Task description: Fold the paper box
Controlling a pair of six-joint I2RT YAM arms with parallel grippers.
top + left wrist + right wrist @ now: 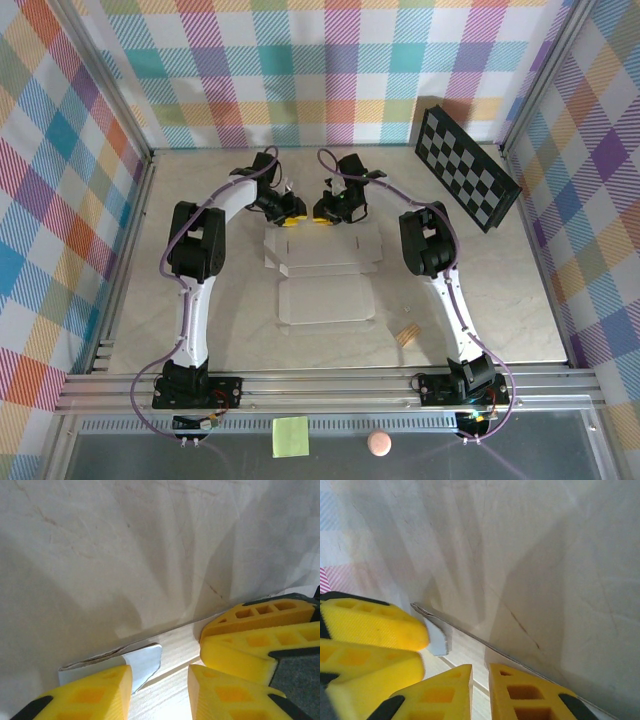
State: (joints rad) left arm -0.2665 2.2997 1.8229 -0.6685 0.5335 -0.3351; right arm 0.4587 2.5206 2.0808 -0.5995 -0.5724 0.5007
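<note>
Nearest the arm bases, off the work surface, lay a yellow-green sticky note (291, 437) and a small pink ball (378, 443), neither part of the job. Beyond them the paper box (325, 285) lay flat and unfolded in the middle of the table (510, 300), a creased pale sheet with its 2 main panels one behind the other. Both arms reached over it to its far edge, their tips close together. The left gripper (160, 696) stood partly open, the sheet showing through the gap and a small corner flap (144, 661) just beside 1 finger. The right gripper (481, 692) was narrowed to a thin slit with nothing visibly pinched. The step looked like raising the far strip along its crease. Done well, each pincer would catch the edge alone, not the panel under it, and the 2 would lift together at an even height so the card bent on the scored line instead of buckling. Farthest back, the checkerboard panel (467, 167) stood at the right corner, well apart from the work.
</note>
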